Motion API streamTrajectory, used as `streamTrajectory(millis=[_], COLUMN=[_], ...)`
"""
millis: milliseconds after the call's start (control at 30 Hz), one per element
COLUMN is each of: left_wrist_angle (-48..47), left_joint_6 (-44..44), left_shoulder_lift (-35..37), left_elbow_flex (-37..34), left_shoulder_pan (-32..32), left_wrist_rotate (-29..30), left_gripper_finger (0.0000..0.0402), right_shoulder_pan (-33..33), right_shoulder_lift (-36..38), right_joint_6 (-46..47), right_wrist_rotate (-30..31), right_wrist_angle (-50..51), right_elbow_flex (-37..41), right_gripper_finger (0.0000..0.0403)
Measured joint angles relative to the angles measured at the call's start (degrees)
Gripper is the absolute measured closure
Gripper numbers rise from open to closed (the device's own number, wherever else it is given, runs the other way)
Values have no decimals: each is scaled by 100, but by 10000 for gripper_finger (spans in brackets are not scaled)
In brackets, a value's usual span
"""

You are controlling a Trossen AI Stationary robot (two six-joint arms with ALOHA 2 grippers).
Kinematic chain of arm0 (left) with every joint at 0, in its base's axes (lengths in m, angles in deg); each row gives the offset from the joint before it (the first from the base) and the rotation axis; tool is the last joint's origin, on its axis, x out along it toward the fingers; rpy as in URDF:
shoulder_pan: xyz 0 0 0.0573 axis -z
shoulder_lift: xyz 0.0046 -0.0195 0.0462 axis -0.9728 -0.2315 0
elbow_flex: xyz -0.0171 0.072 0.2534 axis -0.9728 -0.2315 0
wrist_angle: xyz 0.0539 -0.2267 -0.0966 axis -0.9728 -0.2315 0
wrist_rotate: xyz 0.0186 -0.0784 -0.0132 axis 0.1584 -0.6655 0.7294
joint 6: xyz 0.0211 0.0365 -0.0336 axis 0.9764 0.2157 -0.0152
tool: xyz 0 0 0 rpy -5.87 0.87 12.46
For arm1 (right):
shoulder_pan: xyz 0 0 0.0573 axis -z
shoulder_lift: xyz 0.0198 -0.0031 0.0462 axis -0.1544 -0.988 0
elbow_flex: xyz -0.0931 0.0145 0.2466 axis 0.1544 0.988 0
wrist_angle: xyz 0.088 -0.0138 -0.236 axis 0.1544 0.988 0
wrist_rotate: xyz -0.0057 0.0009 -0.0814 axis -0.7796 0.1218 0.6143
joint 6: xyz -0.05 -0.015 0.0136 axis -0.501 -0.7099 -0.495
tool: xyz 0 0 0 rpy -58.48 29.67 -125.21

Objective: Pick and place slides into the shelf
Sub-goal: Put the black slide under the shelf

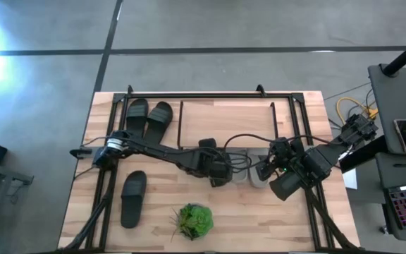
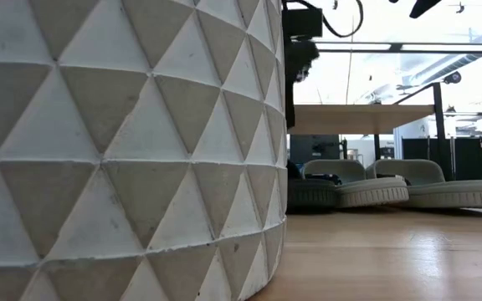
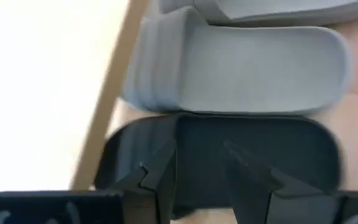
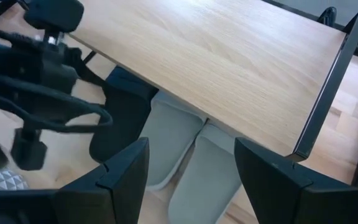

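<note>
Reaching in from the left edge of the high view, the left arm ends at frame centre, its left gripper (image 3: pixel 207 180) well above a black slide (image 3: pixel 291 152) lying at the front edge of the shelf (image 1: pixel 224 116); fingers (image 3: pixel 160 177) partly apart, above the footbed beside the black strap, not gripping it. Just beyond, touching side by side, two pale grey slides (image 4: pixel 166 140) tucked under the shelf's wooden plank, toes poking out. Right gripper (image 4: pixel 191 171) hangs right of centre in the high view, above the grey pair, fingers wide apart and holding nothing. Upper left of the high view: a black pair (image 1: pixel 149 116) beside the plank. Lower left: one lone black slide (image 1: pixel 132 197) on the table (image 1: pixel 259 219). Bottom centre: green plant (image 1: pixel 194 220) in a white faceted pot (image 2: pixel 124 150), which fills the low view's left half
</note>
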Motion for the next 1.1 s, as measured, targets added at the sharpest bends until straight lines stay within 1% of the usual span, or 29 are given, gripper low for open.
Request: streamTrajectory(millis=[33,100,200,267,300,367,467,533,567,633,700,833,967,1100], left_wrist_angle=[-30,-23,32,-80,-269,-946,-2180,-2834,-3081,-3473,-3608,-3604,-3633,-3694], left_joint_6=[-9,-30,-300,-299,-300,-287,-191,-593,-959,-1783,-2458,-3107,-3735,-4631], left_shoulder_lift=[68,306,829,1213,1406,1803,2341,2590,2698,2867,2943,2914,2753,2647], left_elbow_flex=[18,40,39,-6,-38,-135,-383,-581,-679,-855,-1041,-1497,-1961,-2141], left_shoulder_pan=[11,55,180,277,361,566,1083,1479,1655,1962,2308,3062,3605,4120], left_wrist_rotate=[-224,-909,-1860,-2290,-2340,-2195,-1368,-741,-607,-571,-545,-551,-1026,-1052], left_gripper_finger=[291,291,291,291,292,292,292,292,292,292,292,292,292,292], right_shoulder_pan=[0,0,0,0,0,0,0,0,0,0,0,0,0,0], right_shoulder_lift=[2,8,10,10,10,10,10,13,13,13,13,13,13,13], right_joint_6=[0,-4,-26,-61,-98,-133,-156,-197,-207,-250,-314,-367,-367,-368], right_wrist_rotate=[-20,-80,-102,-110,-116,-141,-145,-145,-144,-138,-116,-77,-79,-79], right_wrist_angle=[0,0,-2,-1,-4,0,-1,0,1,0,-1,2,0,1], right_elbow_flex=[0,0,0,0,0,0,4,10,12,22,24,61,115,179], right_gripper_finger=[174,174,174,174,174,174,174,174,174,174,174,174,174,174])
